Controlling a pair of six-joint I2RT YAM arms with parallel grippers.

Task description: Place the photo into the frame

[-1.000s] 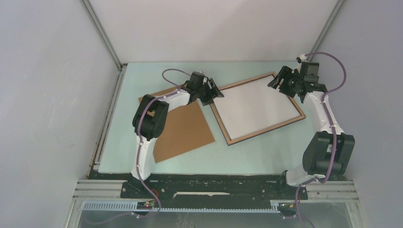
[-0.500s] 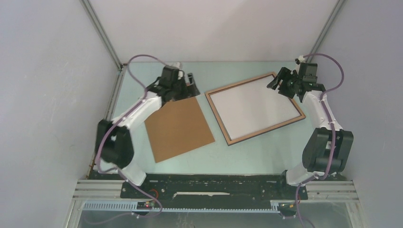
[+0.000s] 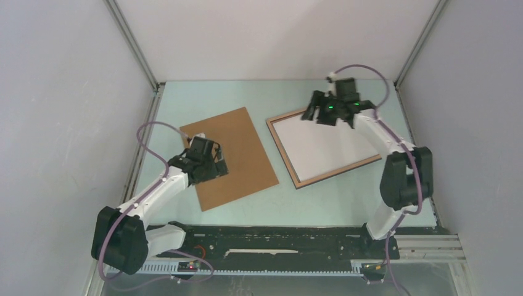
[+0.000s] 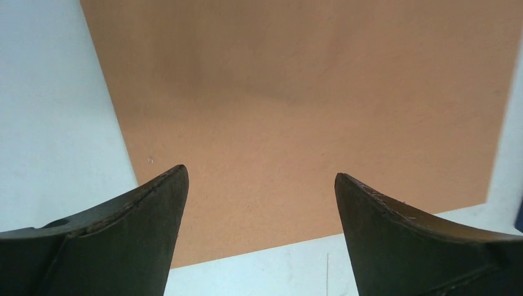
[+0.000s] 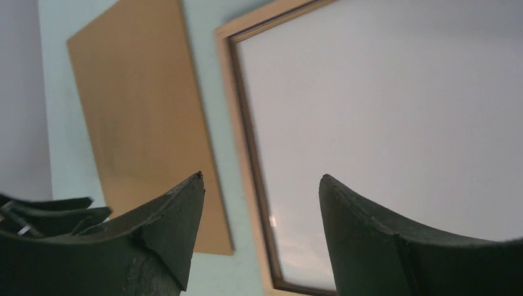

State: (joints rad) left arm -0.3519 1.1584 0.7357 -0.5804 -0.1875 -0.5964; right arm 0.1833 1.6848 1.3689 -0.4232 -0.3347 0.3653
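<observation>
The frame (image 3: 284, 151) is a thin light-wood rectangle lying flat right of centre, its inside a plain whitish surface. A plain brown board (image 3: 247, 154) lies flat just left of the frame, with a strip of table between them. My left gripper (image 3: 213, 163) hovers over the board's left part, open and empty; the left wrist view shows the board (image 4: 308, 92) filling the space beyond the gripper (image 4: 260, 176). My right gripper (image 3: 313, 115) hangs open above the frame's far edge. Its wrist view shows the gripper (image 5: 262, 177) over the frame's left rail (image 5: 239, 123) and the board (image 5: 142, 111).
The pale green table (image 3: 345, 203) is walled in by grey panels at the left, back and right. A black base rail (image 3: 277, 237) runs along the near edge.
My left arm has pulled back from the board's far edge toward the near left, its gripper opening wider. My right arm has swung left from the frame's far right corner along its far edge.
</observation>
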